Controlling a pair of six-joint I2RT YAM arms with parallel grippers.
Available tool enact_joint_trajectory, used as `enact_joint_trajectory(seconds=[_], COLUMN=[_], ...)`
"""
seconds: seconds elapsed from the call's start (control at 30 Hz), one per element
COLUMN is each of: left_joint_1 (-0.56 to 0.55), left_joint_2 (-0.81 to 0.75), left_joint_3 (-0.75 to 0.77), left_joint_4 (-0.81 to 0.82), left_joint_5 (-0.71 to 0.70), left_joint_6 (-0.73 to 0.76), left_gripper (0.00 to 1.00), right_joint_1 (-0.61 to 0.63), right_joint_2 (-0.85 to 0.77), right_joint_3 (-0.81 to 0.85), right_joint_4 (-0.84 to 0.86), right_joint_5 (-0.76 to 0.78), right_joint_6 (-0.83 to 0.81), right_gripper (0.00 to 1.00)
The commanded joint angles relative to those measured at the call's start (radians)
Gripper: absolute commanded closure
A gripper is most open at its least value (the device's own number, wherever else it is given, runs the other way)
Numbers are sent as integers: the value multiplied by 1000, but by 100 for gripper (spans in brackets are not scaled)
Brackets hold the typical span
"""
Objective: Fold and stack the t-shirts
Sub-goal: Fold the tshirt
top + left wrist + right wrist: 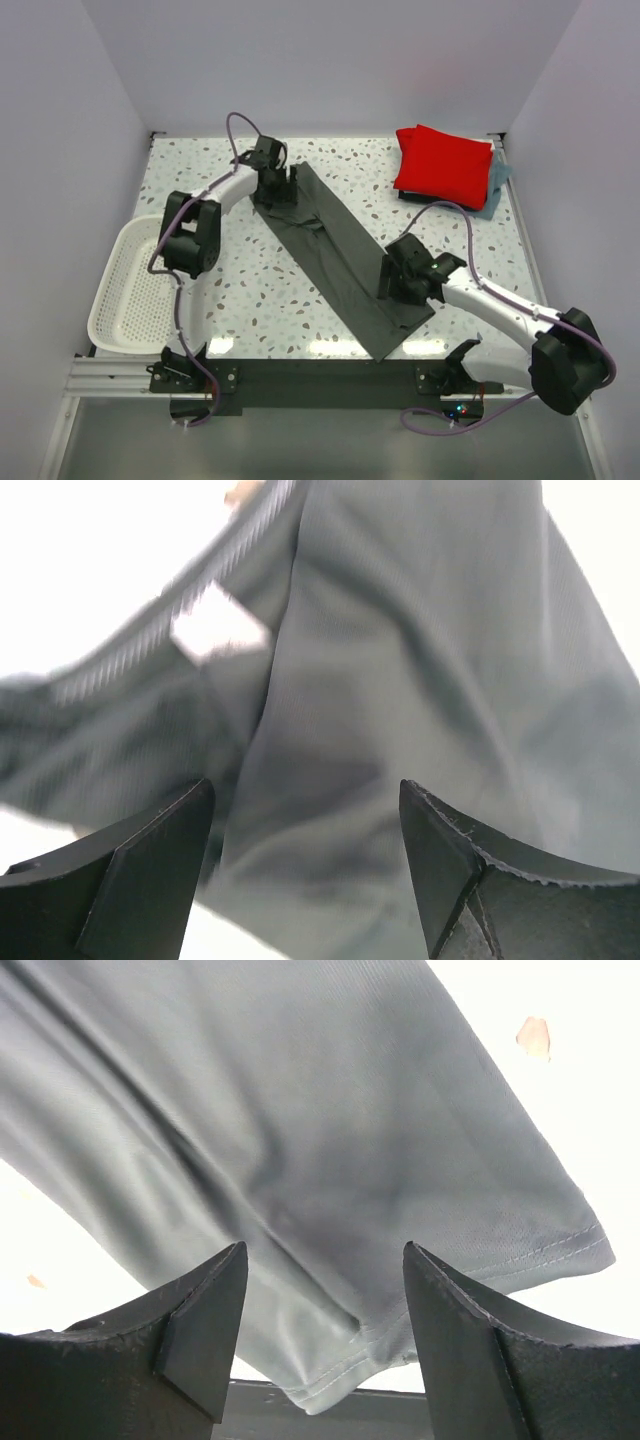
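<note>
The long folded dark grey cloth t-shirt (345, 270) lies across the speckled table (260, 290) from 11 to 5 o'clock. The left pincer (283, 190) and right pincer (392, 280) stand apart over its ends; a shallow pinch may catch one layer, spoiling the fold.

Top cam high, near side, looking down on table (250, 290), wrist cams close on grey t-shirt (340, 262), shared w/ top

A speckled white bench (250, 290) carries a dark grey t-shirt (340, 260) laid diagonally, a folded red shirt (445, 165) atop a blue-grey shirt (497, 185) far right, and a white basket (100, 300) at its left edge.
</note>
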Motion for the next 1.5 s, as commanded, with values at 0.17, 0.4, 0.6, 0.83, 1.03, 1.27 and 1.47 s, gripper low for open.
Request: enact_joint_trajectory(seconds=[0.17, 0.4, 0.6, 0.83, 1.03, 1.27, 1.47], left_joint_1=[-8, -25, -25, -18, -5, -5, -4], left_joint_2=[-188, -232, -192, -102, -50, 35, 116], left_joint_3=[-157, -243, -238, -204, -154, -54, 42], left_joint_4=[-2, 47, 67, 46, 33, 43, 82], left_joint_5=[92, 141, 172, 125, 73, 63, 86], left_joint_6=[-12, -70, -96, -81, -43, 2, 48], left_gripper=[22, 22, 22, 22, 22, 22, 22], right_joint_1=[2, 2, 2, 7, 25, 69, 137], right_joint_2=[-24, -35, -52, -66, -73, -58, 46], right_joint_3=[-27, -136, -171, -192, -219, -223, -148], right_joint_4=[112, 220, 241, 247, 274, 320, 346], right_joint_5=[-27, -127, -170, -219, -234, -228, -216], right_joint_6=[-97, -111, -112, -95, -51, 9, 44], right_gripper=[32, 33, 33, 33, 33, 33, 34])
